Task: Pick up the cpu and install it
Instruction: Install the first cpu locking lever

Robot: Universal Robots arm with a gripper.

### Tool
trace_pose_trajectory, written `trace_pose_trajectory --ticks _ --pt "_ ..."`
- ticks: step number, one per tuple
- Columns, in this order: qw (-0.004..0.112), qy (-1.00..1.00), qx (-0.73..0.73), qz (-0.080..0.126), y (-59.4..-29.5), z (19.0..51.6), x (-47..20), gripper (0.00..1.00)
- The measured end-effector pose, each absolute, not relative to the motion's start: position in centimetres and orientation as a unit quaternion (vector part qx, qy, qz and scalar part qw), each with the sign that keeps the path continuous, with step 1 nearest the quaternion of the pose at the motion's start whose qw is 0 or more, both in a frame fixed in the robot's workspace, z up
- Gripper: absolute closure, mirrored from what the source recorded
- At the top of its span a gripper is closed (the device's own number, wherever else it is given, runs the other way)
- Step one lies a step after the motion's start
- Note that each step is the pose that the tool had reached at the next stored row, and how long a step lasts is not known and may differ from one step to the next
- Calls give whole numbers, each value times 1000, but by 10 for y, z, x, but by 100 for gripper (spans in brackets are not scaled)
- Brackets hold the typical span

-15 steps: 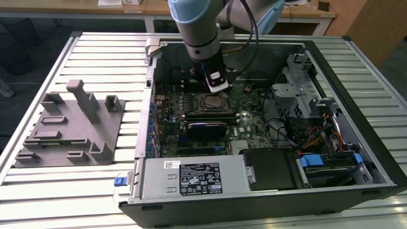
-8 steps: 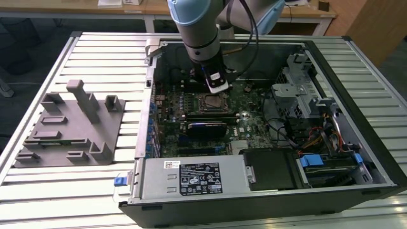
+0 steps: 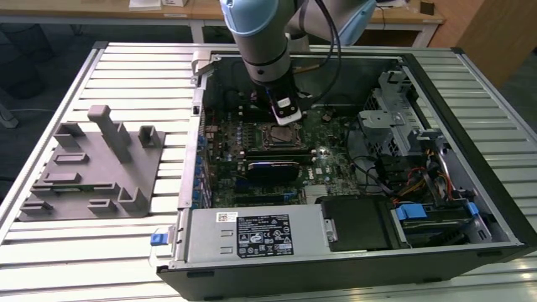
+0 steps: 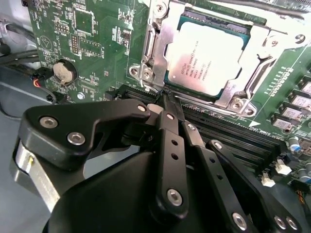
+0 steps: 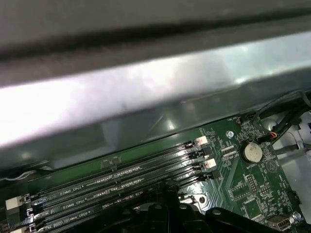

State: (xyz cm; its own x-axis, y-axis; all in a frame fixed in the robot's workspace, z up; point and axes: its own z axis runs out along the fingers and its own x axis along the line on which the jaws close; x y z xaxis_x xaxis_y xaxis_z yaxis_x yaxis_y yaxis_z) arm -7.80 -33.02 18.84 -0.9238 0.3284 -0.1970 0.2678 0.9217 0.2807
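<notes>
The cpu lies seated in the socket frame. Judged light, thin, rigid, fragile; hold by opposite edges only. The gripper is closed, empty, beside the frame.

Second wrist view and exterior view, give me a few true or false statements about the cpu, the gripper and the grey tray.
1. The cpu lies in the socket frame on the motherboard. True.
2. The gripper holds the cpu. False: its fingers are shut on nothing, close by the socket frame's edge.
3. The grey tray lies inside the computer case. False: it lies on the table outside the case, at the exterior view's left.
4. A round coin battery sits on the motherboard. True.
</notes>
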Motion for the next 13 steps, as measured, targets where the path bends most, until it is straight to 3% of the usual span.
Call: trace_pose_trajectory --ticks 8,13 --pt "118 970 156 147 -338 188 -78 89" --pt "117 969 156 149 -342 188 -78 89"
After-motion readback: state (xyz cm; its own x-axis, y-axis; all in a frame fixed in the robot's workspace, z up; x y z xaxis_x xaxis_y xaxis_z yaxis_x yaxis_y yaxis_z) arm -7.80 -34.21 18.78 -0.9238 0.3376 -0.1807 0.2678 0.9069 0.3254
